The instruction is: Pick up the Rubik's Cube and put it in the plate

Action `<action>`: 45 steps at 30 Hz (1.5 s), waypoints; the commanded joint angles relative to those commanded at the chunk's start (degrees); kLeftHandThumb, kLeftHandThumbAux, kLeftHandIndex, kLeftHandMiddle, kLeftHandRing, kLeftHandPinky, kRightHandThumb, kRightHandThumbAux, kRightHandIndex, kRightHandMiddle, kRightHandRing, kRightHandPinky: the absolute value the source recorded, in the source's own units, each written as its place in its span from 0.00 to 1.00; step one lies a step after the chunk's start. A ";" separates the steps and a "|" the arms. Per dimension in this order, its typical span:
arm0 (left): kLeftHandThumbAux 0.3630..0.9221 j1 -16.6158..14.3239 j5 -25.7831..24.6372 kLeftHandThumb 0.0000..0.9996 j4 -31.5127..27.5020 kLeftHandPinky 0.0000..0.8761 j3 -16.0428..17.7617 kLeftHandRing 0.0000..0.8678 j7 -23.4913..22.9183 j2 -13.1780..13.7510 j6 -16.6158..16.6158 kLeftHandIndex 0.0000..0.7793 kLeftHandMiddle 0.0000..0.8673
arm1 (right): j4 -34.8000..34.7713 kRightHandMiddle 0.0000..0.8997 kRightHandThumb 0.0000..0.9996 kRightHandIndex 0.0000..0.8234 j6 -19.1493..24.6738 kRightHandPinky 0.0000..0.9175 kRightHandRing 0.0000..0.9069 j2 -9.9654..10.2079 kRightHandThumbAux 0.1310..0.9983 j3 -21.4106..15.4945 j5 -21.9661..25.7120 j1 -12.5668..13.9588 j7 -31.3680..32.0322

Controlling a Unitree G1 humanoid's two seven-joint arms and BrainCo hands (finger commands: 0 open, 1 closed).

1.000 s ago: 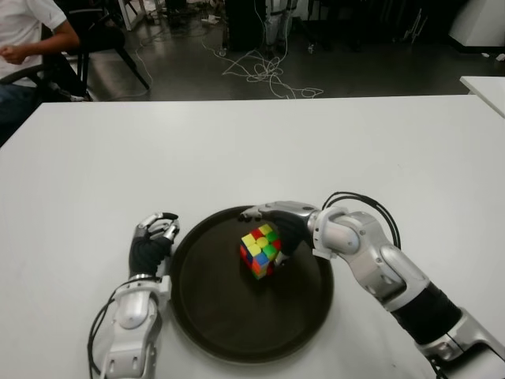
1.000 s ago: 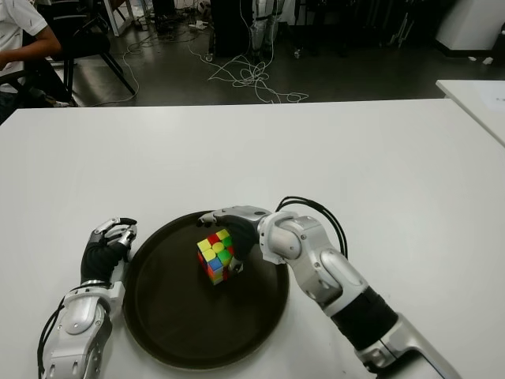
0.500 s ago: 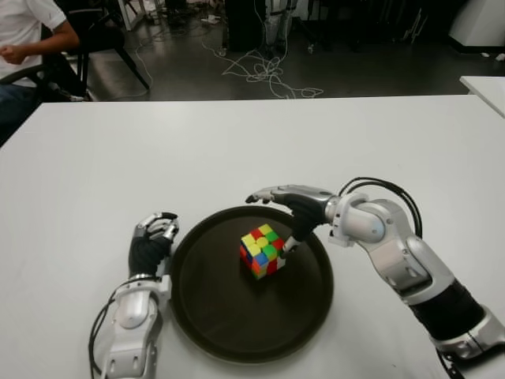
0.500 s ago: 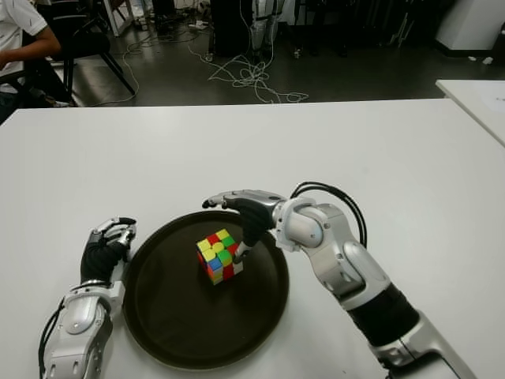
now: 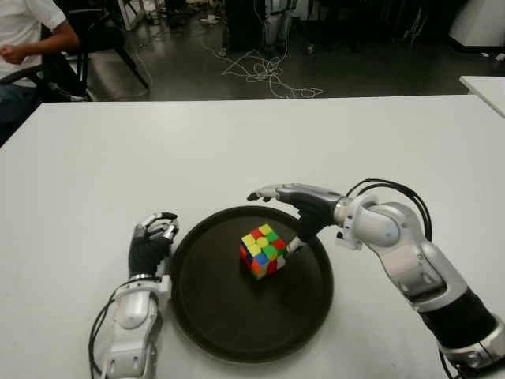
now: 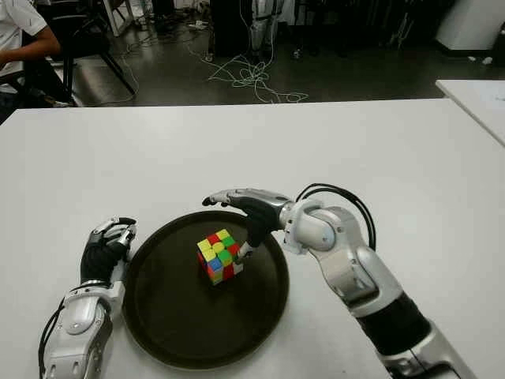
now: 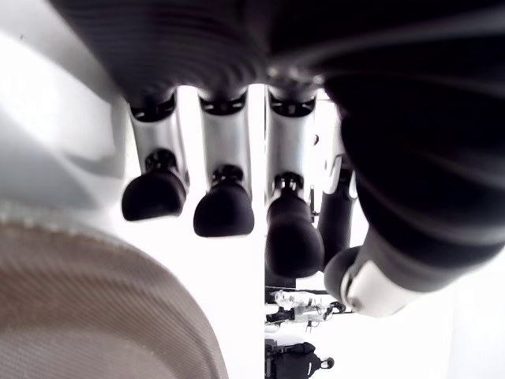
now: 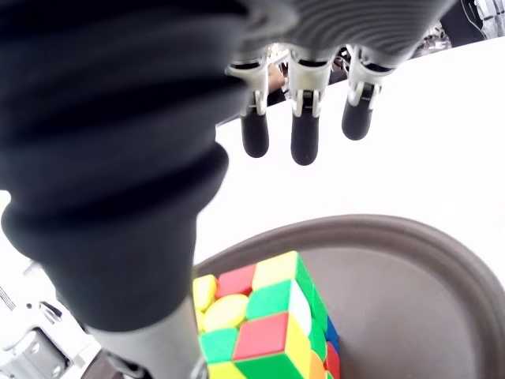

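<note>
**Cube sits in the plate, right robot hand open beside it**

The Rubik's Cube (image 5: 262, 251) sits inside the dark round plate (image 5: 237, 332) on the white counter (image 5: 237, 150). The right robot hand (image 5: 298, 207) hovers over the plate's far rim, fingers (image 8: 304, 142) extended and holding nothing, thumb close to the cube. The left robot hand (image 5: 152, 237) shows just left of the plate, fingers curled, empty.

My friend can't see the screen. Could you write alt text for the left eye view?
A Rubik's Cube sits in a round dark plate on a white table. The robot's right hand, fingers spread, hovers just beyond the cube; its left hand shows curled left of the plate.
</note>
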 joint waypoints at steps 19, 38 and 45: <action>0.61 -0.40 0.38 0.71 -0.37 0.91 -0.39 0.93 1.09 -0.19 1.77 0.57 0.92 | -7.62 0.22 0.00 0.22 -1.07 0.21 0.21 -2.80 0.89 -9.18 1.86 6.21 -5.69; 0.61 -0.80 0.50 0.71 0.85 0.92 -0.36 0.94 0.40 0.34 -0.23 0.57 0.93 | 6.20 0.19 0.00 0.19 -14.05 0.20 0.18 6.40 0.88 -23.78 9.87 18.12 -33.18; 0.61 -0.79 0.67 0.71 0.96 0.92 -0.32 0.94 0.21 0.59 -0.40 0.57 0.93 | 10.37 0.16 0.04 0.16 -12.49 0.16 0.15 10.82 0.91 -25.55 12.67 17.98 -37.99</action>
